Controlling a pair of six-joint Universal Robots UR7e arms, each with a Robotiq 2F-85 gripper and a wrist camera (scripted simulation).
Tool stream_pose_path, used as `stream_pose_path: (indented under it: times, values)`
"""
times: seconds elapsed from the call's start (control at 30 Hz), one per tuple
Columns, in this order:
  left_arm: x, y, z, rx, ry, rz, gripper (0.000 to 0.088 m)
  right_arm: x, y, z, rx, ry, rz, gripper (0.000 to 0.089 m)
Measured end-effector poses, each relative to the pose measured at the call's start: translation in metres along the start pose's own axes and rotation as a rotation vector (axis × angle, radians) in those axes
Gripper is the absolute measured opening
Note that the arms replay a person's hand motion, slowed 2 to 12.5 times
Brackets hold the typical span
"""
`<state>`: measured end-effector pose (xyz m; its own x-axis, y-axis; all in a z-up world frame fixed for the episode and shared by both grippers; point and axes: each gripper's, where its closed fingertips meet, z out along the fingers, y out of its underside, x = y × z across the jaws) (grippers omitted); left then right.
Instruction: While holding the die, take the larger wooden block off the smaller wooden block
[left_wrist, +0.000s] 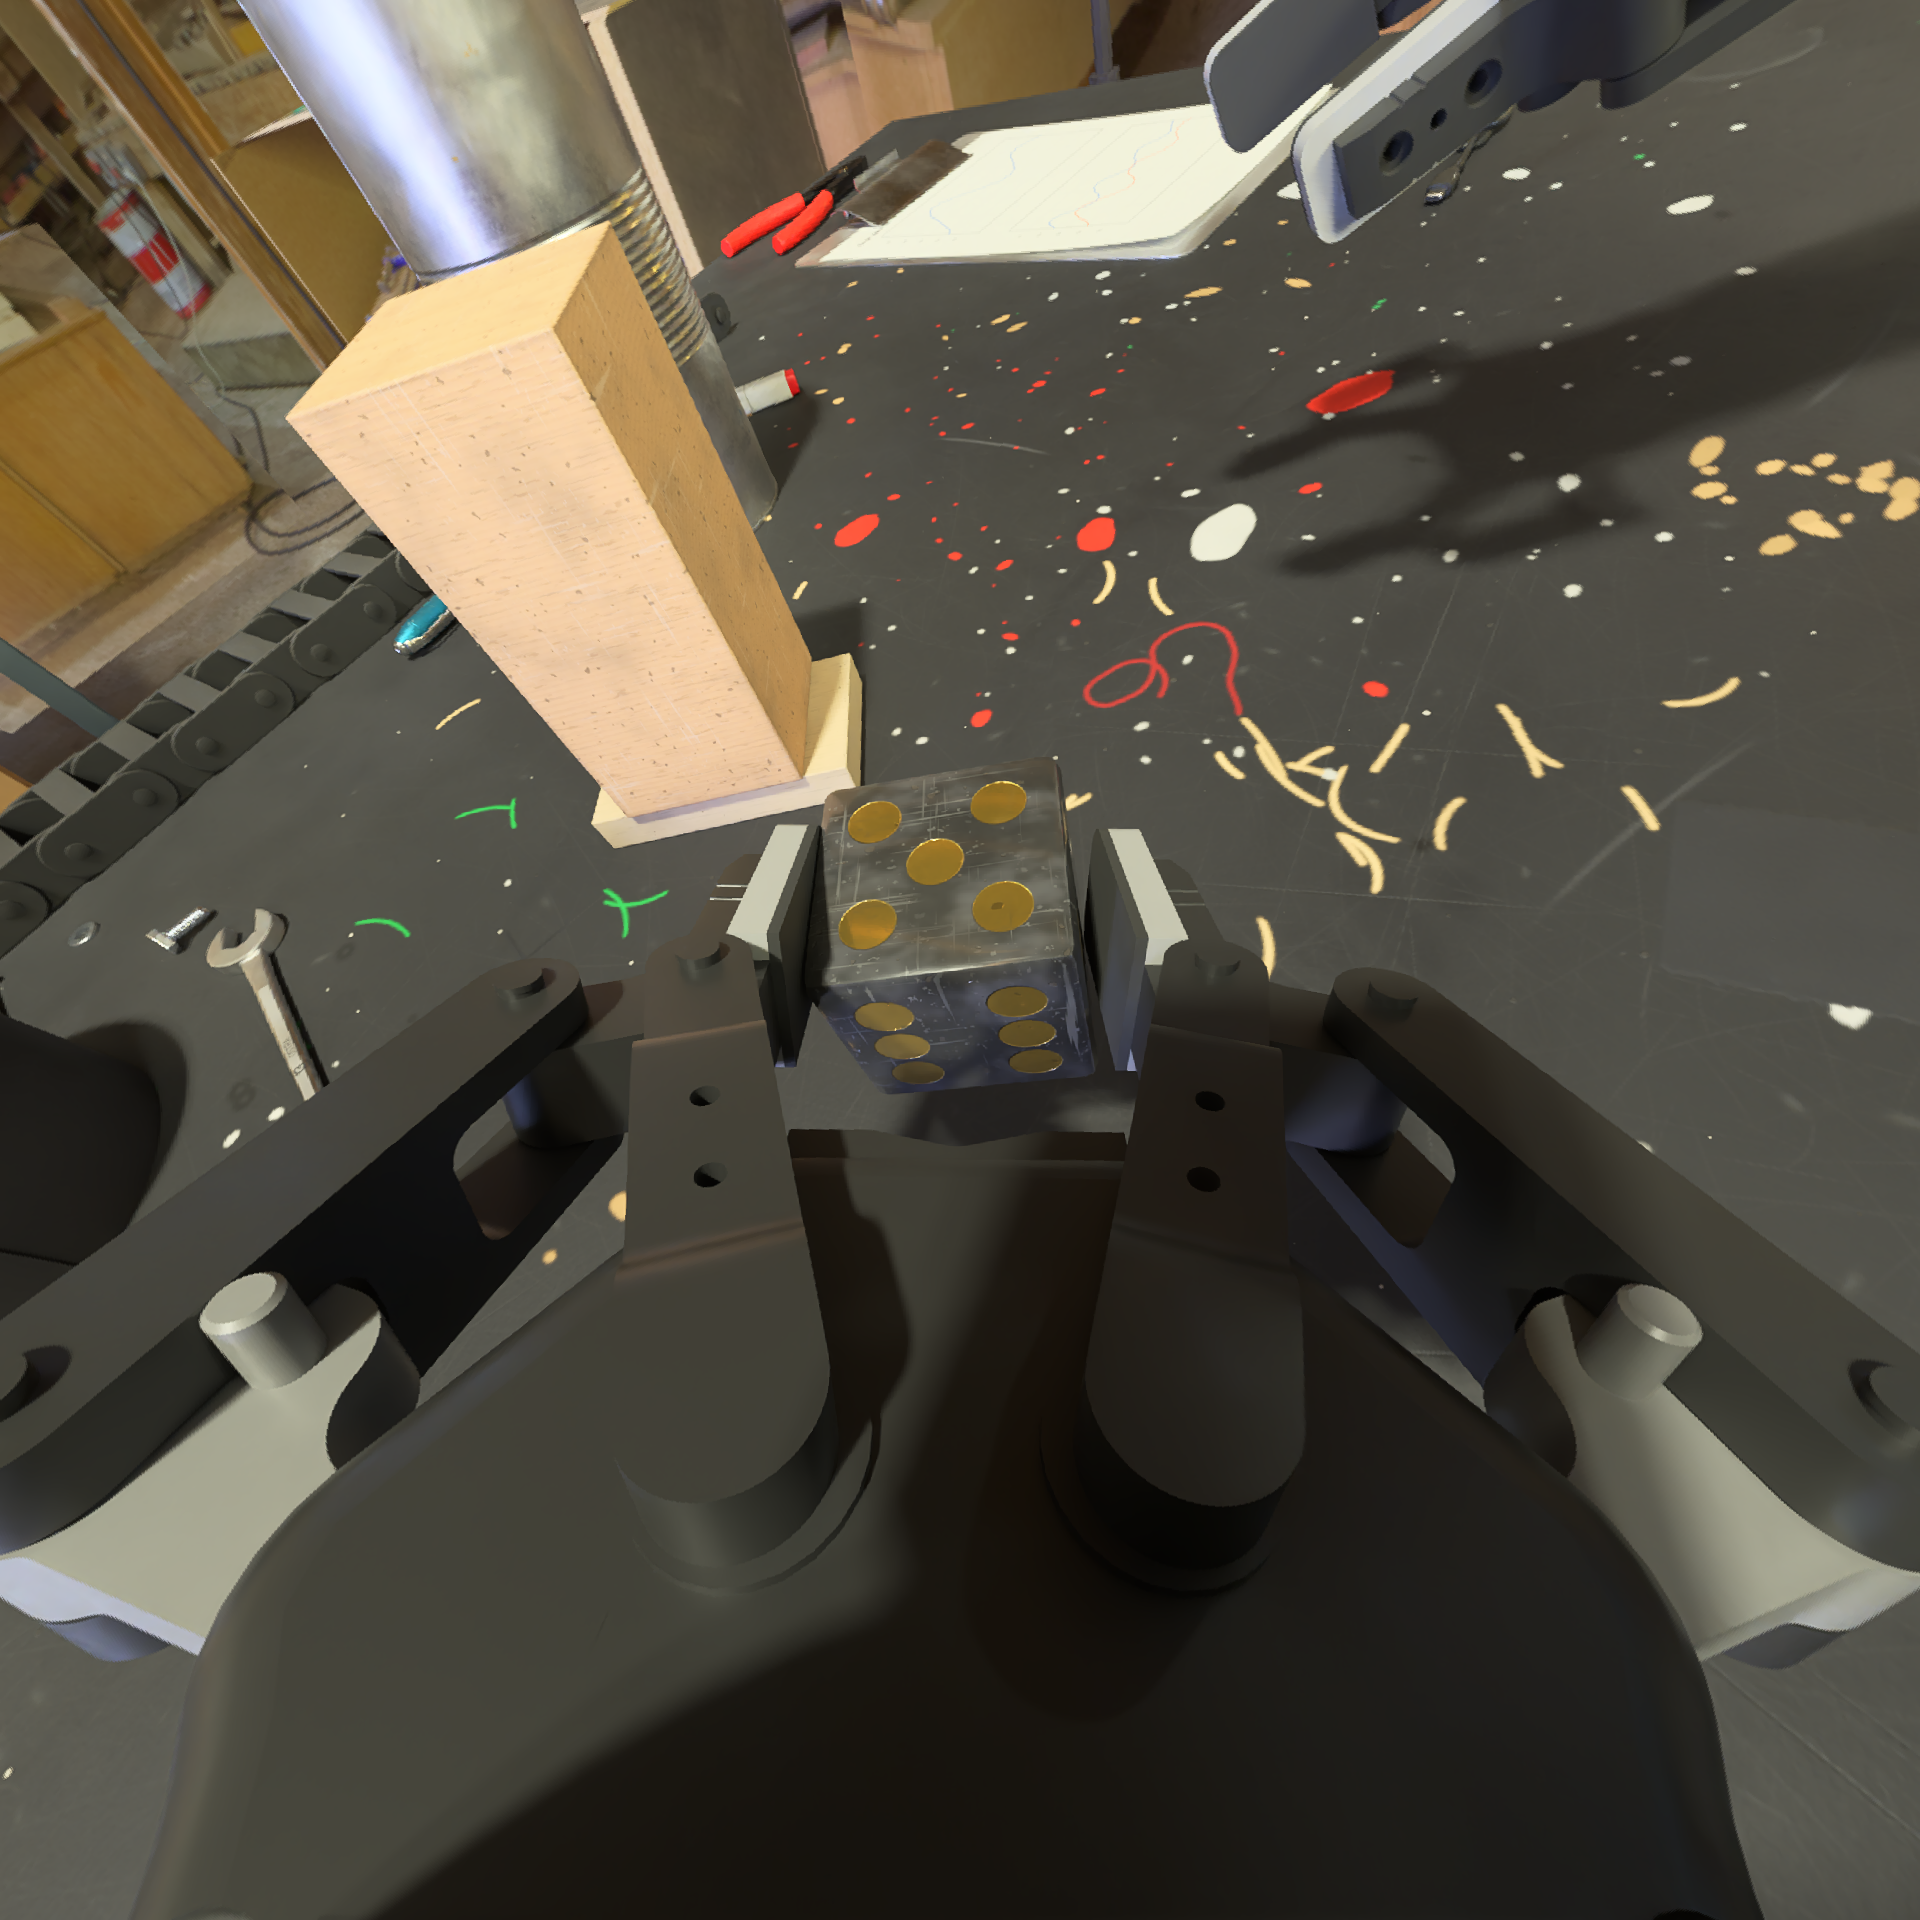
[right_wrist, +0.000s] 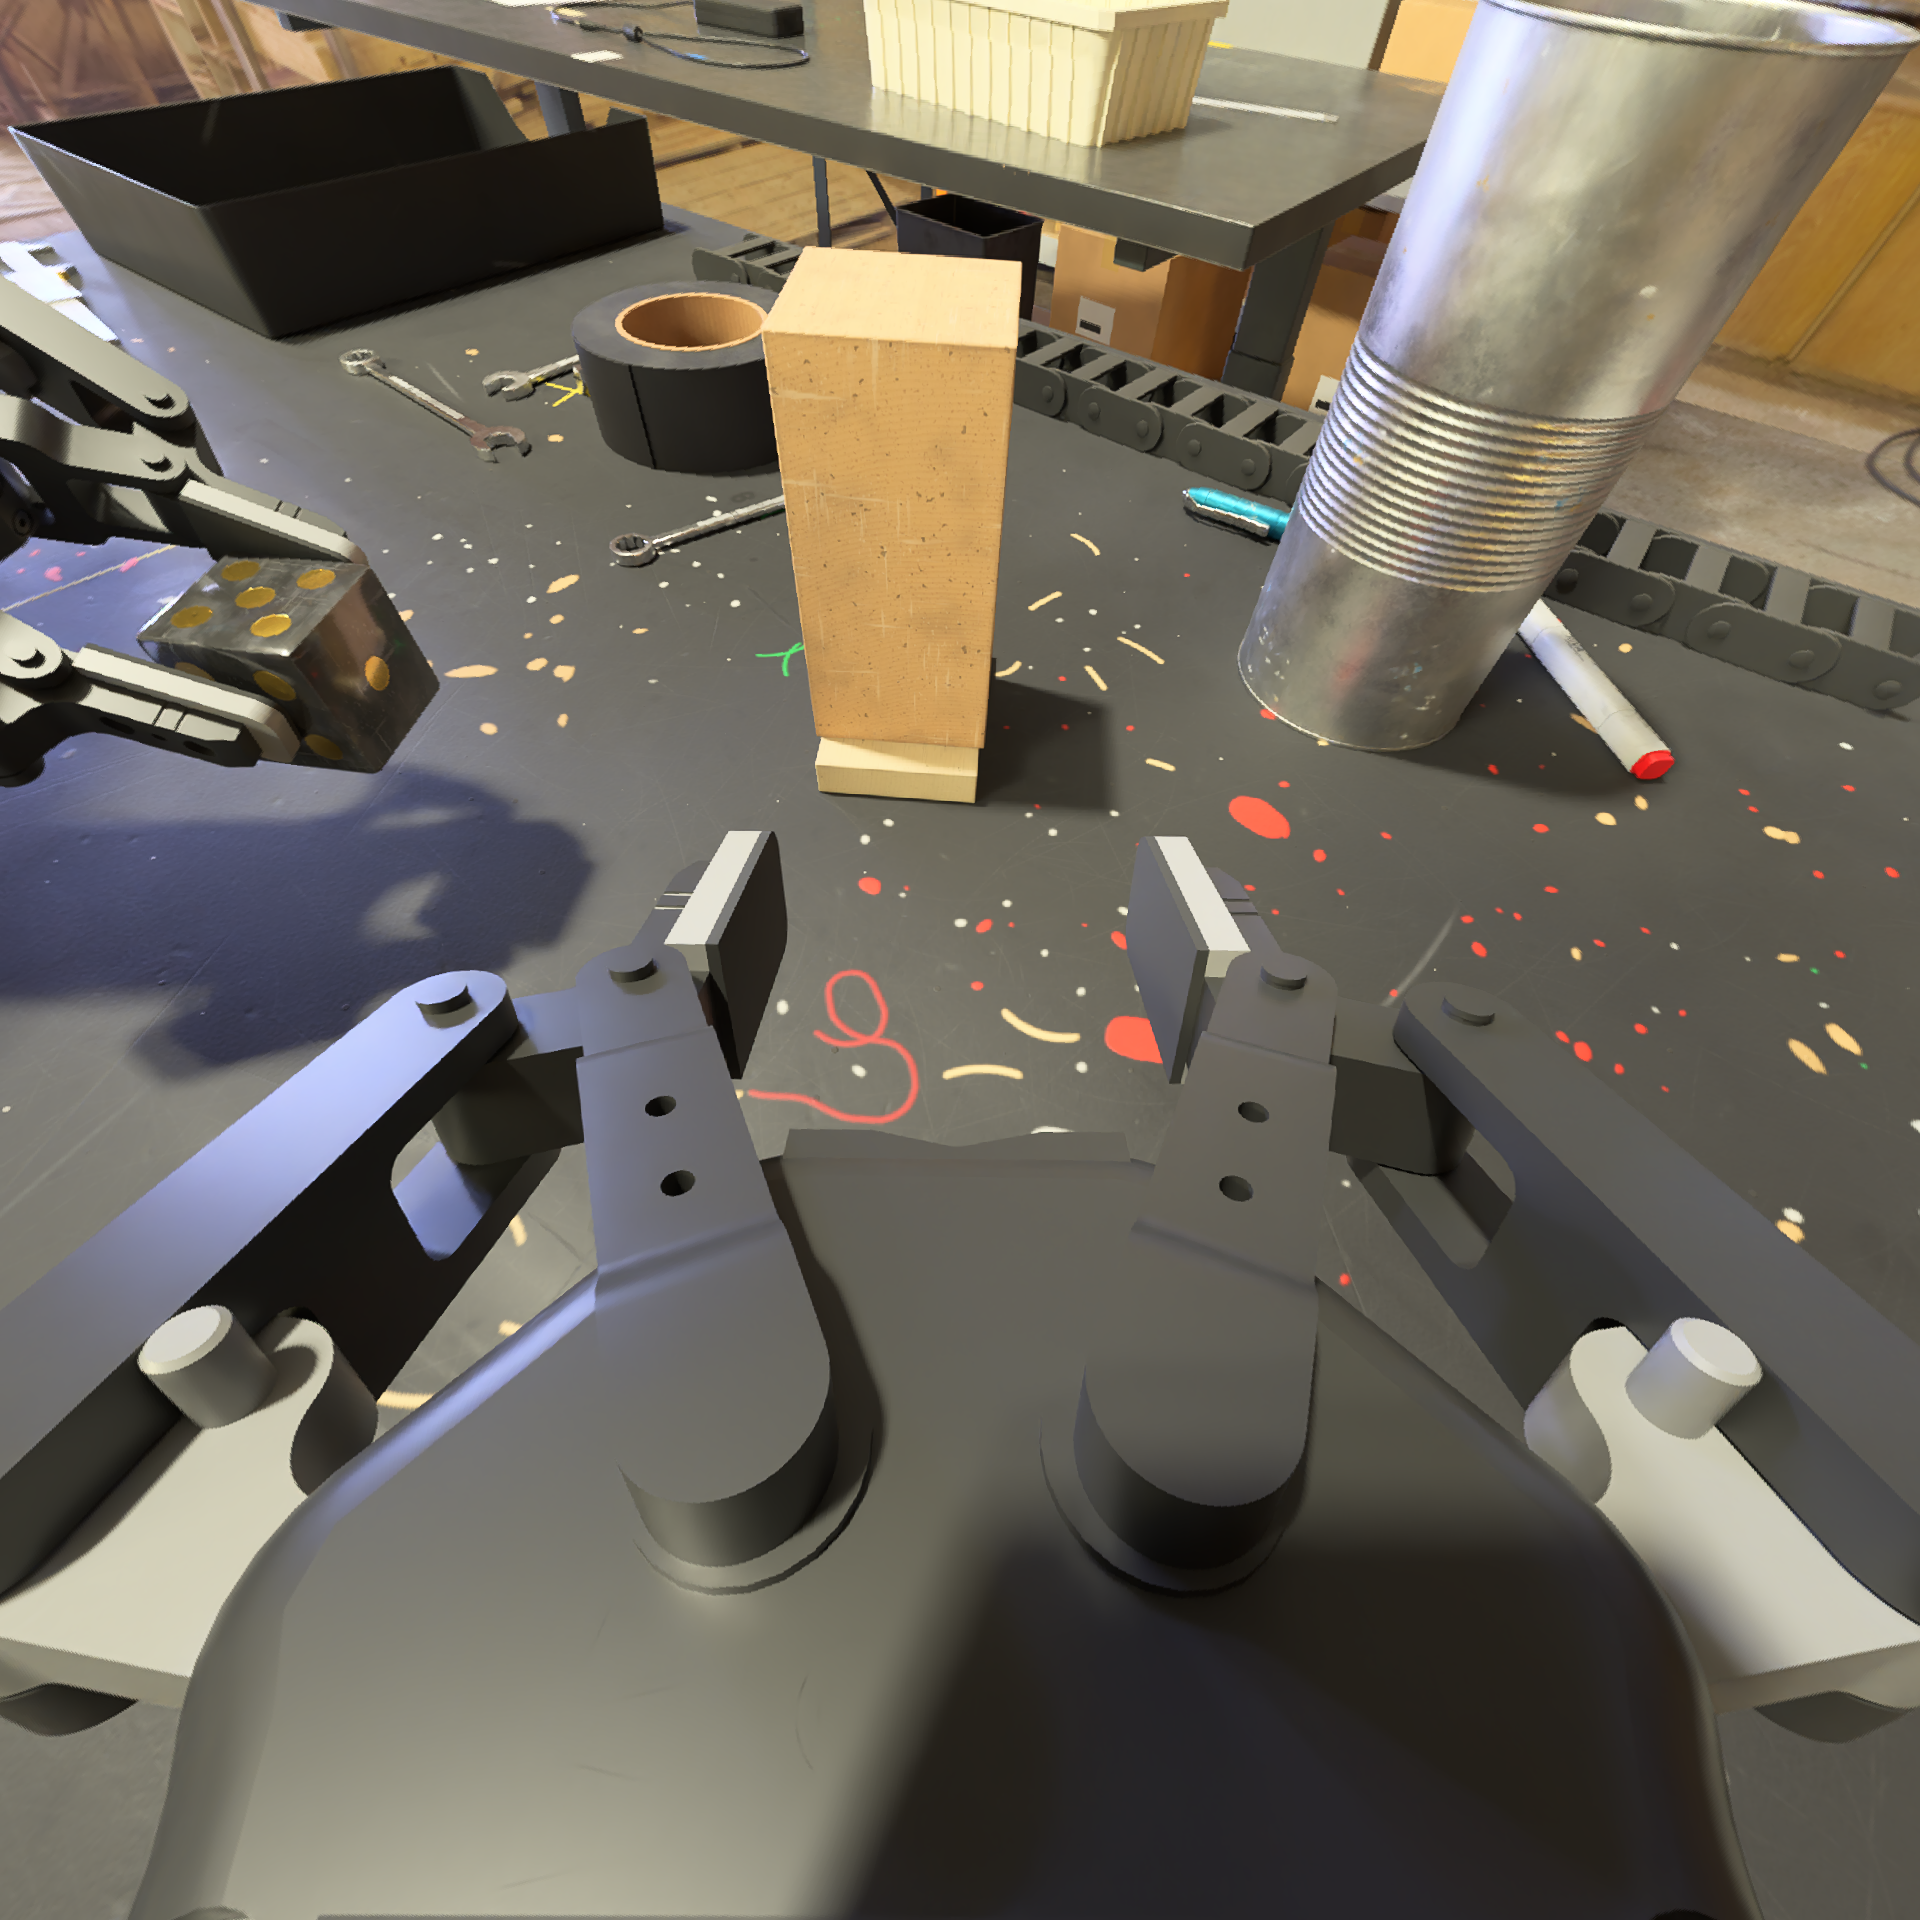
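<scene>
My left gripper (left_wrist: 951, 914) is shut on a dark die (left_wrist: 951, 925) with gold pips and holds it above the table. It also shows in the right wrist view (right_wrist: 281, 665), at the far left. The larger wooden block (right_wrist: 894, 499) stands upright on the smaller, flat, pale wooden block (right_wrist: 896, 771). In the left wrist view the larger block (left_wrist: 582, 540) and the smaller block (left_wrist: 831, 717) stand just beyond the die, to its left. My right gripper (right_wrist: 956, 935) is open and empty, in front of the blocks and apart from them; it also shows in the left wrist view (left_wrist: 1309, 135).
A tall metal can (right_wrist: 1507, 416) stands right of the blocks, with a red-capped marker (right_wrist: 1600, 696) and a teal pen (right_wrist: 1236, 511) beside it. A black tape roll (right_wrist: 675, 384), wrenches (right_wrist: 436, 405), a black bin (right_wrist: 332, 177) and a cable chain (right_wrist: 1143, 405) lie behind. A notepad (left_wrist: 1060, 187) and red-handled pliers (left_wrist: 790, 213).
</scene>
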<state>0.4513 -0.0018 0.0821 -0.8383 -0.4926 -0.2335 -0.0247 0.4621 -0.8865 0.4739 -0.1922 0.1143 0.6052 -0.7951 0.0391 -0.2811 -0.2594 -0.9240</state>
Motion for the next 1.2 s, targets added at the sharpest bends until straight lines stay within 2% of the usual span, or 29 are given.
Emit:
stream_pose_path:
  times: [1.2]
  values:
    - [-0.0005,-0.001,0.0005,0.007,-0.005,0.0,0.0451,-0.0013,0.0015,0.0026,-0.013,-0.005,0.004,0.0607]
